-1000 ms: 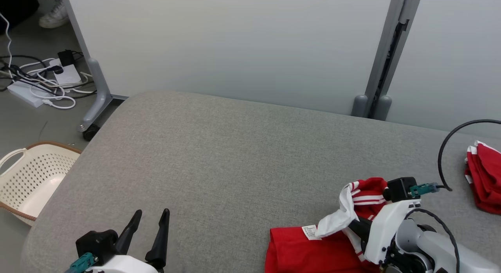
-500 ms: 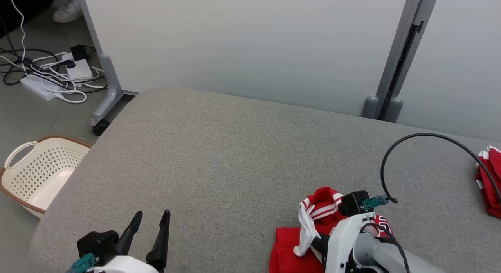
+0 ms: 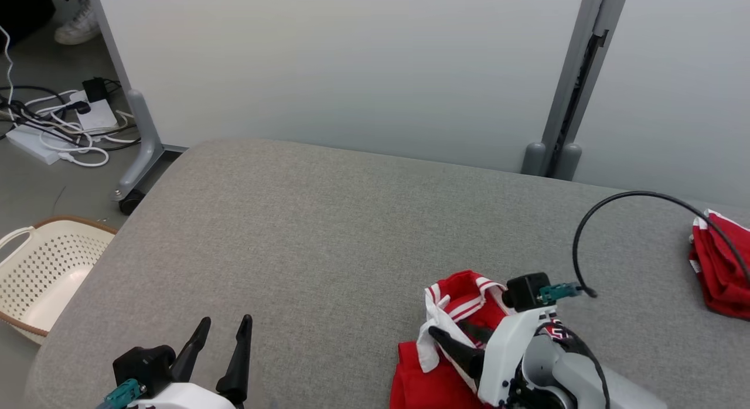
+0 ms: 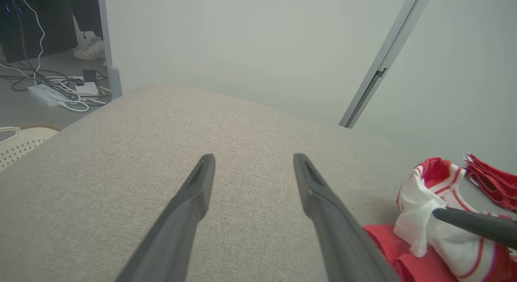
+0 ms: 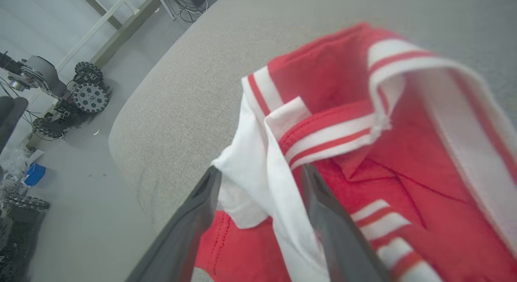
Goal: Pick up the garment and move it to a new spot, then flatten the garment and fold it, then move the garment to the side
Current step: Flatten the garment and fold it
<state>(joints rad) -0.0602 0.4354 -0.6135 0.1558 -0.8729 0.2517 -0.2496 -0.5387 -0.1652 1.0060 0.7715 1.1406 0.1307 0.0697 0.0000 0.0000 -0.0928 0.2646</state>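
Garment [image 5: 343, 112] drapes between wide-parted fingers of right tool [image 5: 260, 170].

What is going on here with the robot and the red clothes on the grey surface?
A two-armed robot is working on a crumpled red garment with white stripes near the front edge of a grey fabric-covered surface. Its right gripper is at the garment, jaws apart, with a white fold lying between the fingers, so nothing is pinched. The left gripper hovers open over bare surface. A second red garment lies at the far right.
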